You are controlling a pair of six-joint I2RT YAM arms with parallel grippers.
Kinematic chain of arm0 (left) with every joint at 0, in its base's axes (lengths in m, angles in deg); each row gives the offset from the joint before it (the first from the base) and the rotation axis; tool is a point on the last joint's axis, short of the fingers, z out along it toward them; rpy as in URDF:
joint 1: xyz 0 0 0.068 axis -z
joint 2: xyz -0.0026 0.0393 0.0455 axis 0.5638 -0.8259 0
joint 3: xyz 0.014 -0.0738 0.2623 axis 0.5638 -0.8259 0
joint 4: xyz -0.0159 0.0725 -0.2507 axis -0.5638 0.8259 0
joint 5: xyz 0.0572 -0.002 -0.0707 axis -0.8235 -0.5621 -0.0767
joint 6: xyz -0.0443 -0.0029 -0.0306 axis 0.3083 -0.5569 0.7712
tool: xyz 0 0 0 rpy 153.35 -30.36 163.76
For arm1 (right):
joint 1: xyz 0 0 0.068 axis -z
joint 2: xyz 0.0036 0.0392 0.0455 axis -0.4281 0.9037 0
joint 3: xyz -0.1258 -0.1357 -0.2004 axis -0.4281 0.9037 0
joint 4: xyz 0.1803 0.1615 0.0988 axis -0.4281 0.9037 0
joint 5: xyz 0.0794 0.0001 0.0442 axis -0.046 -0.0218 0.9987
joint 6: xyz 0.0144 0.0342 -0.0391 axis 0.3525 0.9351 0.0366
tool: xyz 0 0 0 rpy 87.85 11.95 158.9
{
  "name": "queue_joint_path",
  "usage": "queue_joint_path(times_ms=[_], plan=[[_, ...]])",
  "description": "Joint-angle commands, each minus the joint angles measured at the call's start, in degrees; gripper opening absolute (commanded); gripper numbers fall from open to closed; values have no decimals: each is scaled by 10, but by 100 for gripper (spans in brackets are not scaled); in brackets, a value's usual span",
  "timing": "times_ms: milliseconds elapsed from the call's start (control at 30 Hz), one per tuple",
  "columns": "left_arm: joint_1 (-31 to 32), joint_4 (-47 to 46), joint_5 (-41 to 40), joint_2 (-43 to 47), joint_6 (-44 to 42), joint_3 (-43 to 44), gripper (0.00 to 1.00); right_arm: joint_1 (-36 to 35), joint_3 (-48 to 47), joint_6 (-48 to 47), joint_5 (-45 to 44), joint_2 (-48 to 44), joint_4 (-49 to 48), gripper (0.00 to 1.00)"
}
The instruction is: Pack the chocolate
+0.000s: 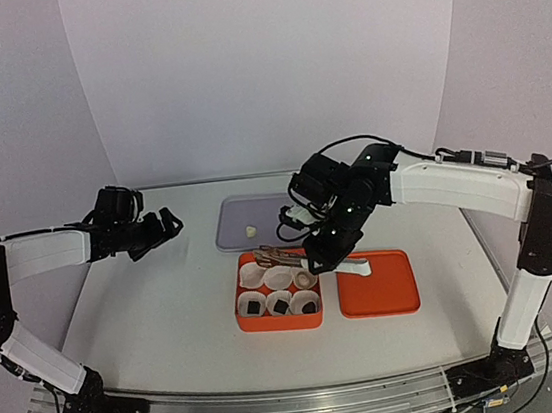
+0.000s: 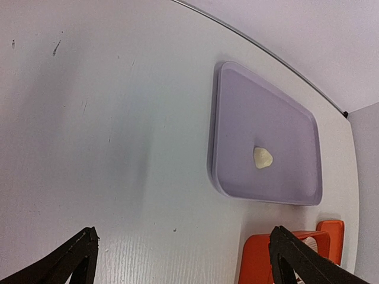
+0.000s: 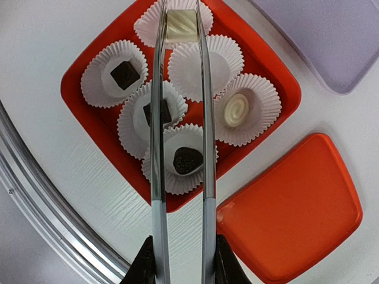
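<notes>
Tweezers (image 3: 157, 195) sit clamped in the right gripper (image 3: 183, 261), its black fingers squeezed tight on the handle end. The long blades run out over the orange box (image 3: 267, 70) and their tips pinch a ridged cream chocolate (image 3: 180, 25) above the far-left paper cup (image 3: 142, 23); whether it touches the paper, I cannot tell. In the near row each of the three cups holds a dark piece (image 3: 124, 74). The far-right cup holds a round cream piece (image 3: 236, 109), and the far-middle cup (image 3: 204, 65) is bare. The orange lid (image 1: 379, 290) lies just right of the box. The left gripper (image 1: 166, 228) hangs well apart to the left, spread wide, holding nothing. One cream lump (image 2: 262, 157) lies on the lavender tray (image 2: 237, 106).
</notes>
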Motion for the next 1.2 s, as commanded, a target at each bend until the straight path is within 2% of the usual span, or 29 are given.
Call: queue_joint_path(times_ms=[0, 367, 533, 1167], plan=[[0, 7, 4, 27, -13, 8, 100, -3, 5, -58, 8, -28, -11, 5], [0, 15, 0, 36, -17, 9, 100, -3, 8, -42, -32, -6, -10, 5], [0, 17, 1, 31, -20, 13, 100, -3, 25, -43, -24, -9, -9, 5], [0, 21, 4, 26, -27, 22, 100, -3, 36, -111, -46, -3, -2, 4]])
